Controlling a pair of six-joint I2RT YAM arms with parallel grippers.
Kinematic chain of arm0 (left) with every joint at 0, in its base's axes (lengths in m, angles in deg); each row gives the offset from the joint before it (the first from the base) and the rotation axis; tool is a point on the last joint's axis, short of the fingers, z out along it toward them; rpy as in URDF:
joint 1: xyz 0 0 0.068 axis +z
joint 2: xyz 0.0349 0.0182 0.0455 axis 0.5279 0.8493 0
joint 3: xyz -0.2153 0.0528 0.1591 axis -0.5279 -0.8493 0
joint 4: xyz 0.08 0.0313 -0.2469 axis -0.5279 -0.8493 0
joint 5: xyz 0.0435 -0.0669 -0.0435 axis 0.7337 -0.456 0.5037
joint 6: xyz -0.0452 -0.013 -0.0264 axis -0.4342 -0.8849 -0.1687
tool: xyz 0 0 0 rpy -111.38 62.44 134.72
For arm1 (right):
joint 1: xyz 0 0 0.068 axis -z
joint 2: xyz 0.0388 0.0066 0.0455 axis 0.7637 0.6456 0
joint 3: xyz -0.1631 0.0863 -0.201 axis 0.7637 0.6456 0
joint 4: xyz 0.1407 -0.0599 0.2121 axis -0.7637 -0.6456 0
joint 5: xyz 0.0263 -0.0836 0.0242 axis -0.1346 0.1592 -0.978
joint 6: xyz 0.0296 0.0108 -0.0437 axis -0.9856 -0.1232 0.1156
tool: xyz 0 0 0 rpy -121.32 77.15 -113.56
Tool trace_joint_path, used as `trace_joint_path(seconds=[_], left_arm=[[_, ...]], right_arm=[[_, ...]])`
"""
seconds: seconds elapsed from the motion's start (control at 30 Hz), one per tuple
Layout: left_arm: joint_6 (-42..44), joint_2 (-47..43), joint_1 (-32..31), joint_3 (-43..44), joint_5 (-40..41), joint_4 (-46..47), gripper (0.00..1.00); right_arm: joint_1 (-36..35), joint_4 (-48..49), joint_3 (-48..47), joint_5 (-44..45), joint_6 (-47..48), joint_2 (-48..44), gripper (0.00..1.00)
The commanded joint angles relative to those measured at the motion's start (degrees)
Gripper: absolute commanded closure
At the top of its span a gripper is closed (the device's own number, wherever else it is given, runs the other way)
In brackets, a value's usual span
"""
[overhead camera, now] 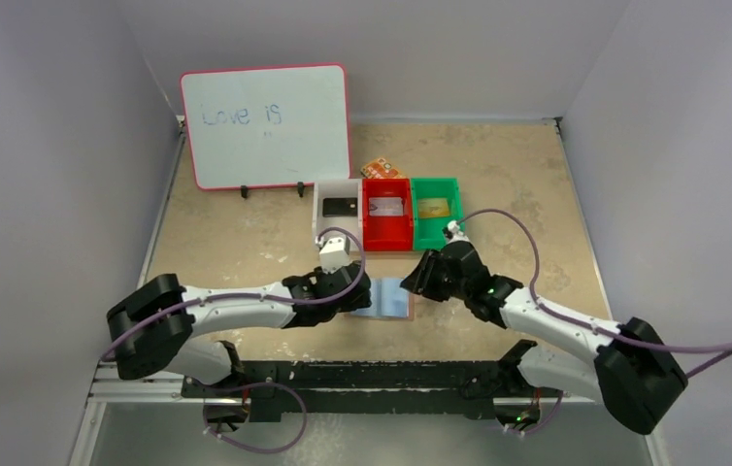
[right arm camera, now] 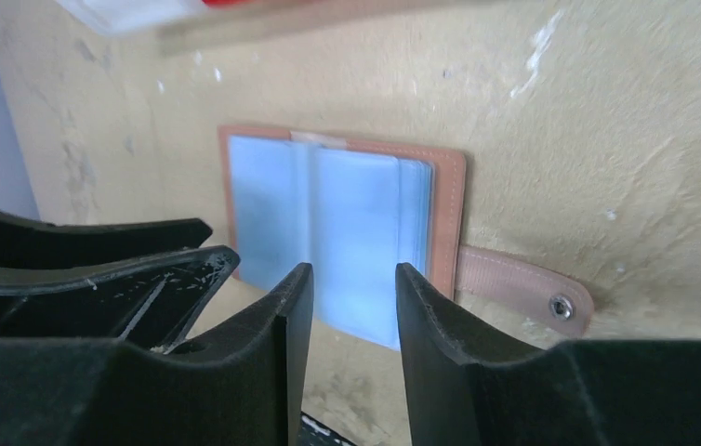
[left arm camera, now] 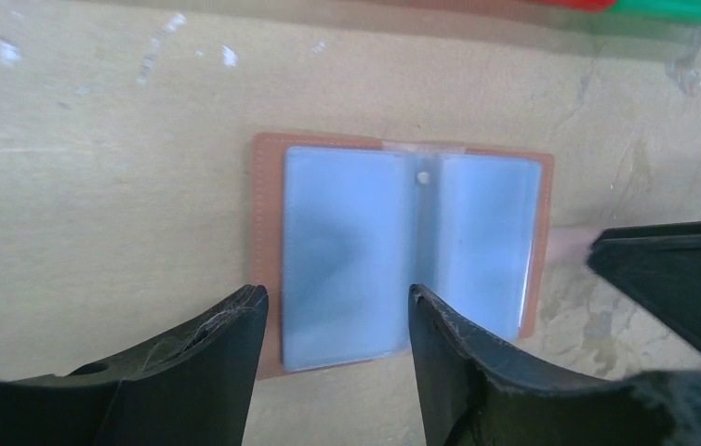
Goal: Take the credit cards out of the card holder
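The left jaws and the right jaws, matte black and scuffed, stand apart and grip nothing. Just past them the card holder (left arm camera: pixel 403 251) lies open and flat on the mottled beige desk (left arm camera: pixel 96 186) — stitched tan rim, glossy pale-blue sleeves, snap tab (right arm camera: pixel 523 283) beside the right jaws. Farther off sit three plastic bins — white (overhead camera: pixel 317 209), red (overhead camera: pixel 387 236), green (overhead camera: pixel 437 238).

left arm (overhead camera: pixel 246 309): stretched inward, jaws apart | right arm (overhead camera: pixel 547 318): stretched inward, jaws apart
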Motion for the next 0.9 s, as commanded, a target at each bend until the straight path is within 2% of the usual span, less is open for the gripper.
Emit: trace_joint_path(seconds=[0.0,0.13,0.23,0.37,0.43,0.47,0.5,0.6,0.7,0.73,0.83,0.87], left_arm=[[0.1,-7.1,-0.2,2.7,9.9,-6.9,0.4],[-0.3,-13.0,-0.2,5.2,18.8,-15.4,0.27],[-2.2,-15.8,-0.2,9.4,28.9,-25.2,0.24],[-5.7,-17.8,0.3,16.4,42.5,-40.1,0.15],[-3.5,-18.9,2.8,19.4,45.0,-44.2,0.12],[-0.5,-19.7,5.4,20.3,44.0,-44.1,0.11],[3.8,-20.6,8.9,20.7,42.0,-42.2,0.11],[9.6,-23.0,17.1,20.6,37.7,-40.3,0.11],[11.3,-25.4,20.1,21.1,38.6,-41.1,0.1],[12.6,-26.1,21.3,21.4,38.2,-40.9,0.09],[17.8,-28.0,24.2,23.0,34.9,-40.3,0.08],[18.7,-28.9,24.2,24.0,34.0,-40.6,0.08]], right_arm=[[-0.2,-11.3,-6.0,9.0,2.7,-6.7,0.57],[-0.2,-18.5,-10.8,18.5,6.5,-12.6,0.47],[-0.2,-20.2,-14.6,25.8,11.1,-15.9,0.25],[-0.2,-20.0,-20.0,36.9,18.9,-17.7,0.16],[-0.2,-19.7,-22.6,42.9,22.4,-17.9,0.09],[-0.2,-19.0,-23.6,45.3,25.1,-18.0,0.02],[-0.1,-17.7,-24.2,46.5,28.5,-18.0,0.0],[0.4,-10.0,-23.7,47.7,39.1,-17.9,0.0],[4.5,-9.7,-26.1,46.6,42.5,-15.9,0.0],[8.3,-9.4,-26.7,42.8,43.2,-15.4,0.0],[24.3,-9.1,-28.7,23.9,42.6,-14.8,0.0],[27.6,-9.7,-29.5,20.8,42.0,-14.8,0.0]])
